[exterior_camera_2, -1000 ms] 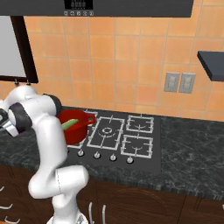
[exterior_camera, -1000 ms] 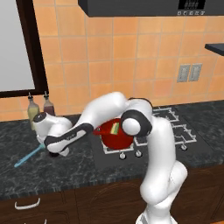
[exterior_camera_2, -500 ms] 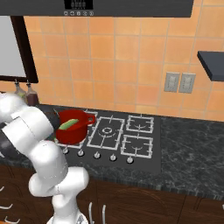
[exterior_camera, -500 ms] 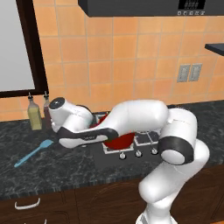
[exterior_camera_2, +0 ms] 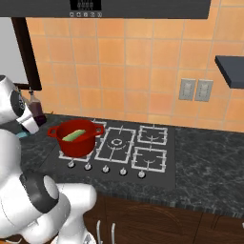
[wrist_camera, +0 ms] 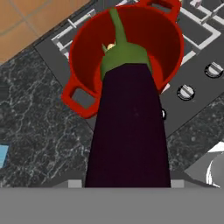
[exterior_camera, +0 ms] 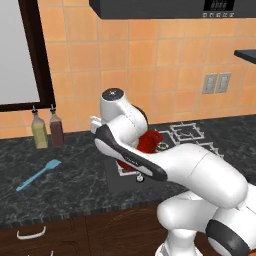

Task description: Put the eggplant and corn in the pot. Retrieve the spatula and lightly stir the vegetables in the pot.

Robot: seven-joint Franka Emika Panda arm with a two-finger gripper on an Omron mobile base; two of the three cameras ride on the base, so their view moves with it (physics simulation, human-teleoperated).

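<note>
The dark purple eggplant [wrist_camera: 129,127] runs up the middle of the hand view, its green stem end over the red pot [wrist_camera: 83,41]. My gripper [wrist_camera: 127,183] is shut on it, and the fingertips show on either side of it. The pot [exterior_camera_2: 76,143] stands on the stove's front left burner with the yellow-green corn [exterior_camera_2: 74,136] lying inside. In the left base view my arm covers most of the pot [exterior_camera: 150,142]. The light blue spatula [exterior_camera: 37,175] lies flat on the dark counter to the left of the stove, apart from the gripper.
Two bottles [exterior_camera: 39,132] [exterior_camera: 56,130] stand against the tiled wall at the left, under a dark window frame. The stove [exterior_camera_2: 138,147] has three free burners to the right of the pot and knobs [exterior_camera_2: 105,169] along its front.
My arm has swung right, from the counter by the spatula to just left of the pot, with the eggplant in the gripper. The spatula has stayed in place.
</note>
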